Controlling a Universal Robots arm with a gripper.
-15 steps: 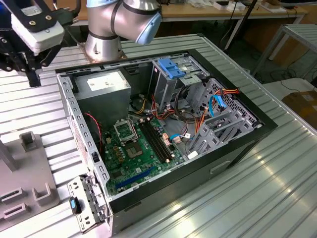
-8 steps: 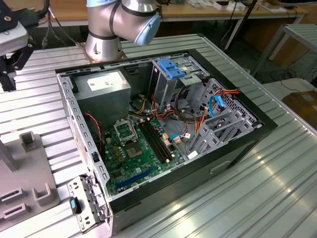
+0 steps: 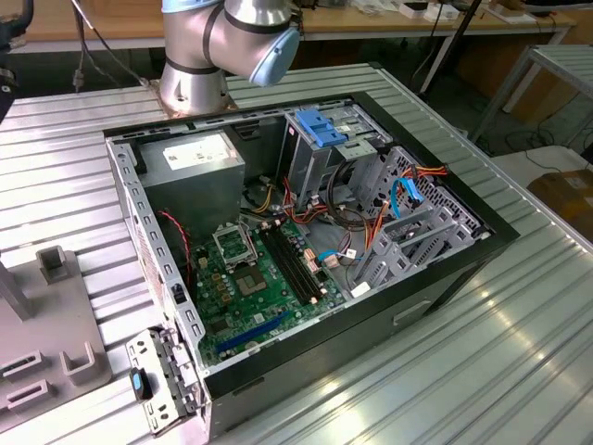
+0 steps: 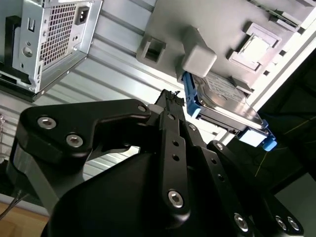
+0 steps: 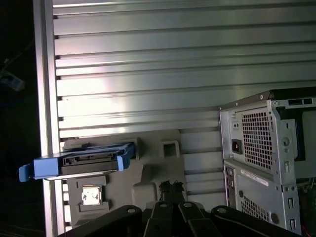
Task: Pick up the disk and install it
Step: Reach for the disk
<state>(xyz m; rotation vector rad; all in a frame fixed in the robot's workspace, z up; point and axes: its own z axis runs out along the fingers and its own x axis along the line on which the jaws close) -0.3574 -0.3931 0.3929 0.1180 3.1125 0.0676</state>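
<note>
Second wrist view: disk (image 4: 227,98) sits on grey fixture plate (image 4: 212,19)

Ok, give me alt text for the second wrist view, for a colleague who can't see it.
The disk, silver-topped in blue rails, sits untouched on a grey holder plate on the ribbed metal table. The black pincer looms in the foreground, and the rear of the computer case stands off to one side.

Disk (image 4: 224,98) partly behind grey block (image 4: 198,55)
</note>
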